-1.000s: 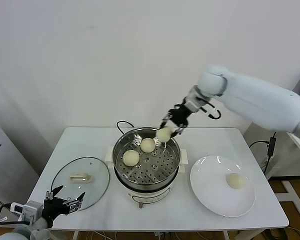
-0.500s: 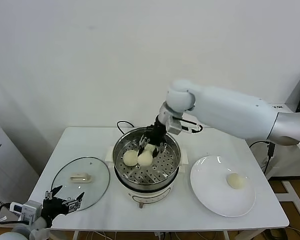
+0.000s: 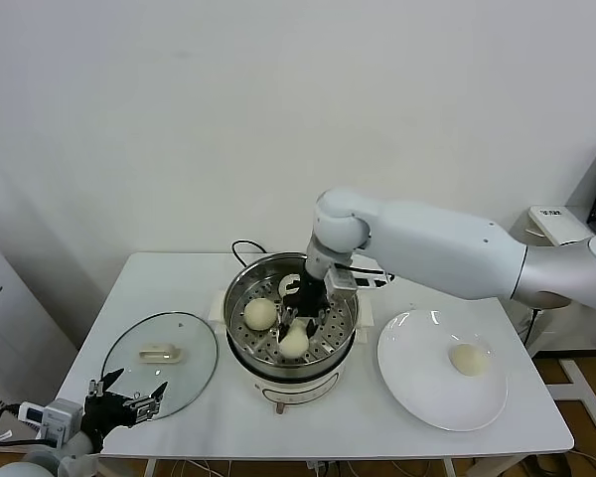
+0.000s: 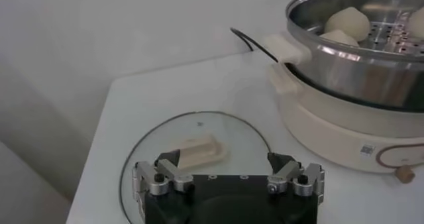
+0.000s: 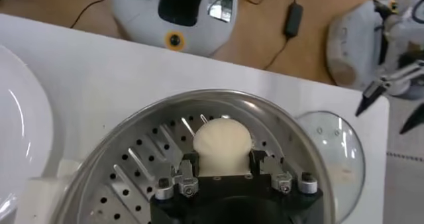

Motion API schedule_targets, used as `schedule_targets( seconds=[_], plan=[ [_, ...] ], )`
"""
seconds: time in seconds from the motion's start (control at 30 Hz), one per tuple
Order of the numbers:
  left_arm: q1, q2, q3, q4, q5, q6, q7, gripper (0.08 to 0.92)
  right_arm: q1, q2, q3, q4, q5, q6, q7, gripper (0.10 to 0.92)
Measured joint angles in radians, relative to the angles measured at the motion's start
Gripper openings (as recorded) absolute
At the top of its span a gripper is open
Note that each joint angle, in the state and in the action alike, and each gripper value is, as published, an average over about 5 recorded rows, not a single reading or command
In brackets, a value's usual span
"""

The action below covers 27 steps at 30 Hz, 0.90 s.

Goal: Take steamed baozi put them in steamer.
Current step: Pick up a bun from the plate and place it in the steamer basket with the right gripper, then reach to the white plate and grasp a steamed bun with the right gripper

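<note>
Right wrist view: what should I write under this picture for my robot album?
The right claw lowers a steamed bun onto the holey tray of the shiny steamer.

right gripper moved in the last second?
Yes. The right gripper, shut on a baozi, has gone from the steamer's far rim down and toward its near side. The left gripper is parked by the glass lid.

The right gripper (image 3: 300, 316) hid part of one baozi (image 3: 294, 341); the steamer (image 4: 371, 59) ran off the left wrist view's edge.
</note>
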Motion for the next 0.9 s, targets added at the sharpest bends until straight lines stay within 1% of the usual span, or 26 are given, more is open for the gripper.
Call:
schedule_targets(
  seconds=[0.17, 0.27, 0.53, 0.63, 0.73, 0.9],
  plan=[
    [0.000, 0.001, -0.001, 0.000, 0.000, 0.000, 0.000, 0.823, -0.025, 0.011, 0.003, -0.001, -0.031, 0.000, -0.001, 0.477],
    [0.000, 0.001, -0.001, 0.001, -0.001, 0.000, 0.000, 0.823, -0.034, 0.015, 0.002, 0.000, -0.039, 0.000, 0.000, 0.516],
    [0.004, -0.001, -0.001, 0.005, -0.003, -0.003, 0.000, 0.823, -0.035, 0.014, -0.008, 0.003, -0.044, 0.000, -0.008, 0.744],
    [0.004, -0.001, -0.002, 0.006, -0.003, -0.003, 0.000, 0.823, -0.026, 0.009, -0.005, -0.002, -0.035, -0.004, -0.013, 0.803],
    [0.003, -0.001, -0.003, 0.007, -0.003, -0.003, 0.000, 0.823, -0.010, 0.000, 0.007, -0.015, -0.015, -0.026, -0.020, 0.820],
    [0.004, -0.001, -0.004, 0.008, -0.003, -0.003, -0.001, 0.823, 0.032, -0.025, 0.021, -0.057, 0.044, -0.096, -0.039, 0.823]
  ],
)
